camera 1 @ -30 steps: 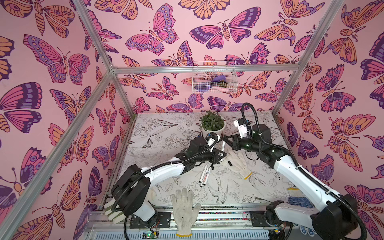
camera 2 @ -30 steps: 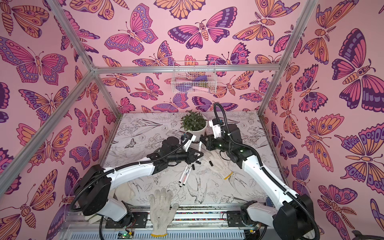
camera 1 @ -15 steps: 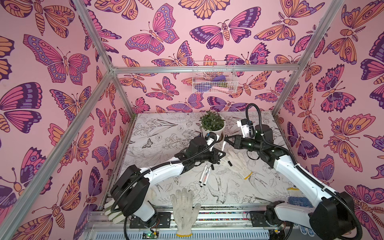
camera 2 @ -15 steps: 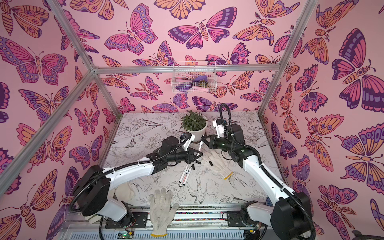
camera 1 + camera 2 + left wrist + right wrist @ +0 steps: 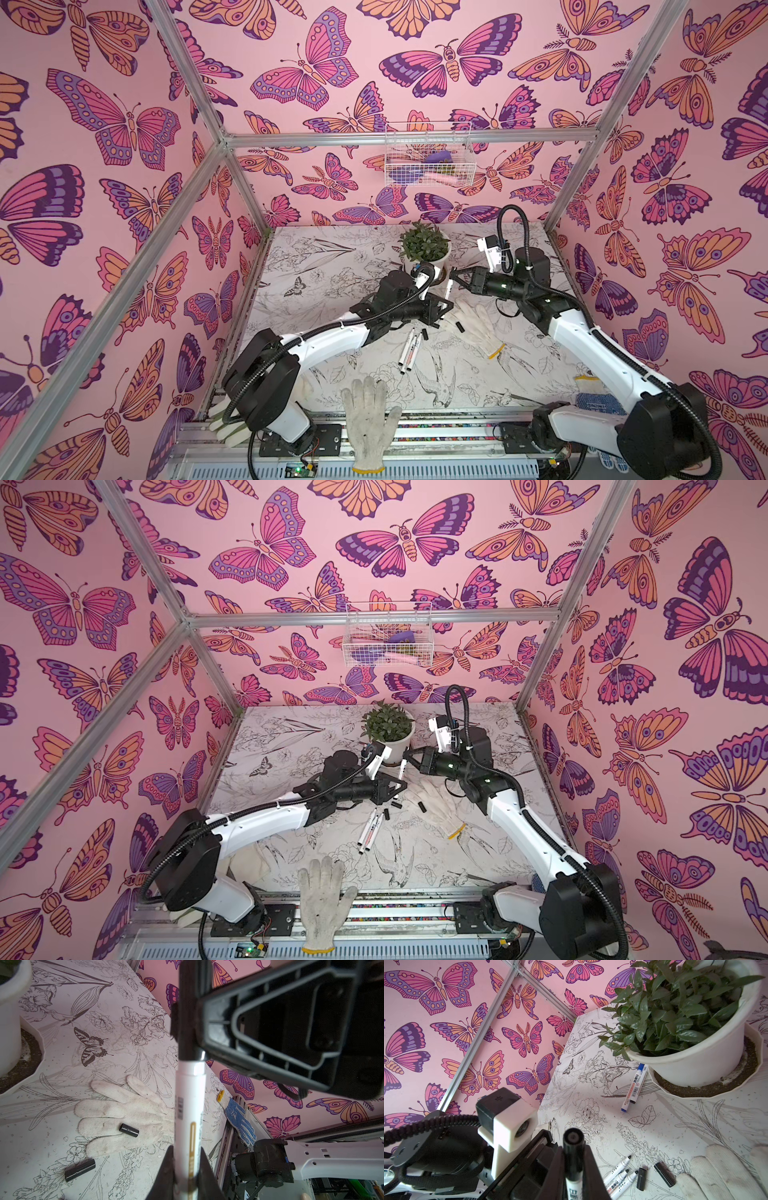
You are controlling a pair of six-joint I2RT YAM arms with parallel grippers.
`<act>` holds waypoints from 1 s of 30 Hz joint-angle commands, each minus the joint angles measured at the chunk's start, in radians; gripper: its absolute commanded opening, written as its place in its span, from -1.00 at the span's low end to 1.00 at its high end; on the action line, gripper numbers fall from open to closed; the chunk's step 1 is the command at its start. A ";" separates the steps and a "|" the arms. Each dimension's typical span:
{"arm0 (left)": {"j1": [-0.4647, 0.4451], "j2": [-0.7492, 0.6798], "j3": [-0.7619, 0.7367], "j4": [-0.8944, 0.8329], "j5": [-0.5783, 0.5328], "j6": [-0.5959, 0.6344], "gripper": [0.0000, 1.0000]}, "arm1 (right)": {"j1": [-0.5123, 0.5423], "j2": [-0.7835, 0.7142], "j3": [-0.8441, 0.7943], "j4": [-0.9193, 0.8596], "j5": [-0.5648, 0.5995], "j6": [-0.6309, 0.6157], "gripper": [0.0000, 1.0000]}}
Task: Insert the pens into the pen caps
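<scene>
- The left hand (image 5: 186,1159) is closed on the white barrel of a pen (image 5: 188,1105), held in the air above the table (image 5: 332,270) in front of the plant pot (image 5: 426,249).
- The right hand (image 5: 573,1151) is clamped on the black cap (image 5: 573,1140) at that pen's other end. In the left wrist view this cap lines up with the barrel and meets its white collar, with no gap to be seen.
- In both top views the two hands come tip to tip near the middle of the table. The right hand is nearer the pot, and the pen runs between them, tilted.
- Three uncapped pens (image 5: 409,349) lie side by side on the table, nearer the front edge than the hands. Their black tips point toward the hands.
- A loose cap (image 5: 128,1130) lies on the palm of a white glove (image 5: 108,1105) spread flat on the table.
- A second loose cap (image 5: 80,1169) lies on the table just beside that glove's fingers, near the tips of the uncapped pens.
- A blue-ended pen (image 5: 634,1086) lies on the table just beside the saucer (image 5: 756,1059) under the pot.
- A second glove (image 5: 370,419) lies palm down over the table's front edge.
</scene>
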State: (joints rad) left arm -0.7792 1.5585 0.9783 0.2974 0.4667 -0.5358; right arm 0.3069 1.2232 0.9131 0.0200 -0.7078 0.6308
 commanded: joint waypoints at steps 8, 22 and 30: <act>0.096 0.050 0.027 0.010 -0.216 -0.061 -1.00 | 0.024 -0.025 -0.006 -0.082 -0.285 0.006 -1.00; 0.104 0.057 0.031 0.007 -0.218 -0.085 -1.00 | 0.090 -0.042 -0.019 -0.280 -0.152 -0.153 -1.00; 0.103 0.079 0.030 0.006 -0.203 -0.067 -1.00 | 0.038 -0.022 -0.011 -0.091 -0.220 0.047 -1.00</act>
State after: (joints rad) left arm -0.7780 1.5883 0.9794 0.2695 0.5014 -0.5278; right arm 0.3325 1.2240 0.9131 -0.0425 -0.6636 0.5739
